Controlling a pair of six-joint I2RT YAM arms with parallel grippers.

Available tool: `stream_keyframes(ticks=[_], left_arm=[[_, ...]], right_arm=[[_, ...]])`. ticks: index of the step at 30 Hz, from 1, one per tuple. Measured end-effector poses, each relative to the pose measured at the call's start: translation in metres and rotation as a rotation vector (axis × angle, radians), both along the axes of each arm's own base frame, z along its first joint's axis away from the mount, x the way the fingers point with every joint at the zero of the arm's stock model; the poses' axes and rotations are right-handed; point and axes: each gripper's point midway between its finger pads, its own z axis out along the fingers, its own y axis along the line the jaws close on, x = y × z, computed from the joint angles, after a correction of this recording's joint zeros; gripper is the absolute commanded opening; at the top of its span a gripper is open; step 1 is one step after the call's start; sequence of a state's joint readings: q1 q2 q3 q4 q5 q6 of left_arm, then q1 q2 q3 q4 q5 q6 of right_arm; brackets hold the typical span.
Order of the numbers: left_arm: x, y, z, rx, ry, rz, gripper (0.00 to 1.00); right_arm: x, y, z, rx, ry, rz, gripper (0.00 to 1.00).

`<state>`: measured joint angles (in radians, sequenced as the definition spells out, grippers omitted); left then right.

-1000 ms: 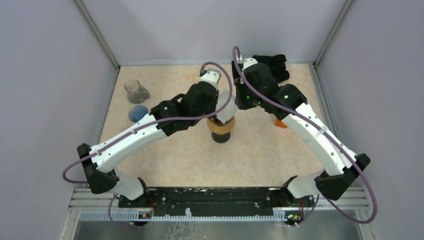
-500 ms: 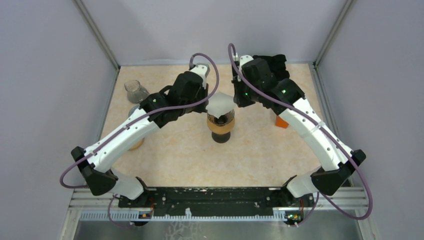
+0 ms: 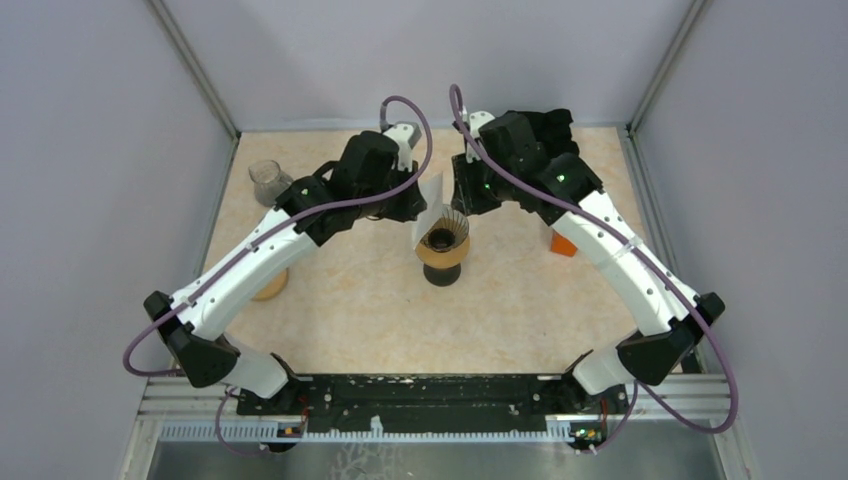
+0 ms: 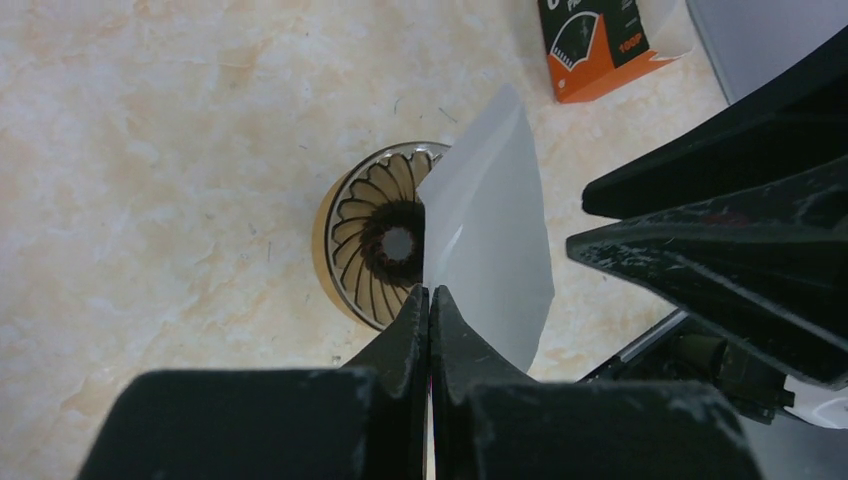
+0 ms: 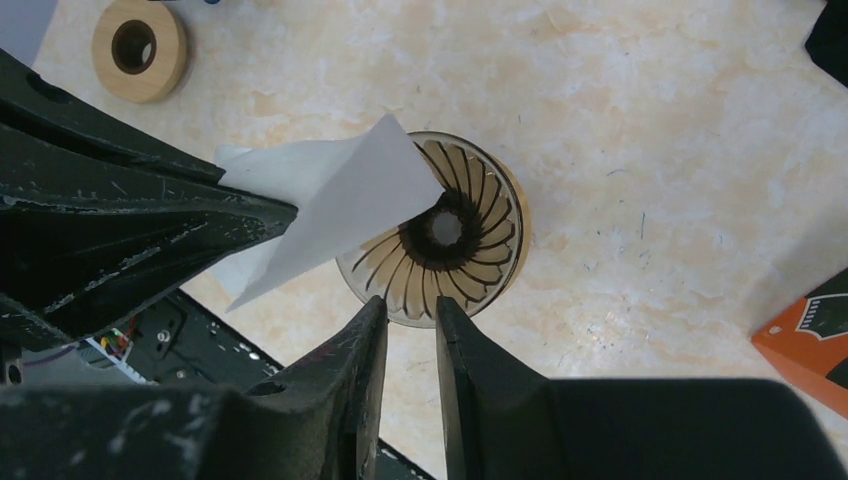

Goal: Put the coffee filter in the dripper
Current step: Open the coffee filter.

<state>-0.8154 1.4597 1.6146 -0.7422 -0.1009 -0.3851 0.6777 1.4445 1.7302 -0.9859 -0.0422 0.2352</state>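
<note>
In the top view, the left gripper (image 3: pixel 418 205) and right gripper (image 3: pixel 458 195) meet in the upper middle of the frame, above the dripper (image 3: pixel 443 240), which stands mid-worktop (image 3: pixel 380 300). The white coffee filter (image 3: pixel 430 200) hangs tilted over the dripper's upper-left rim, not down inside it.

In the left wrist view, the jaws are clenched on the filter's (image 4: pixel 490 250) lower corner. The sheet fans up right of centre and hides the ribbed dripper's (image 4: pixel 365 230) right edge. An orange box (image 4: pixel 600 45) lies at the top right.

In the right wrist view, the jaws at bottom centre stand slightly parted with nothing between them. The filter (image 5: pixel 340 195) reaches in from the left and overlaps the dripper's (image 5: pixel 470 250) left rim. A wooden ring (image 5: pixel 140 48) lies at the upper left.
</note>
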Motion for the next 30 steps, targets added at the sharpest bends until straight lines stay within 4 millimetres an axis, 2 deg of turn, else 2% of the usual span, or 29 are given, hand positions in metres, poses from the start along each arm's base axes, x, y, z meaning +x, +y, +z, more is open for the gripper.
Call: stream_keyframes(ticks=[5, 9, 15, 18, 30], left_arm=[[0.006, -0.009, 0.010, -0.028, 0.001, 0.000, 0.00], [0.008, -0.012, 0.010, -0.042, 0.016, 0.013, 0.00], [0.010, -0.016, 0.003, -0.048, 0.045, 0.029, 0.00], [0.010, -0.016, 0.002, -0.050, 0.050, 0.033, 0.00], [0.011, -0.018, 0.003, -0.064, 0.054, 0.041, 0.00]], right_arm=[[0.001, 0.003, 0.006, 0.028, -0.012, 0.000, 0.39], [-0.002, 0.007, 0.019, 0.078, -0.030, -0.016, 0.47], [-0.007, 0.014, 0.052, 0.191, -0.104, -0.051, 0.49], [-0.004, 0.015, 0.060, 0.220, -0.122, -0.078, 0.49], [0.013, 0.029, 0.033, 0.197, -0.073, -0.123, 0.41]])
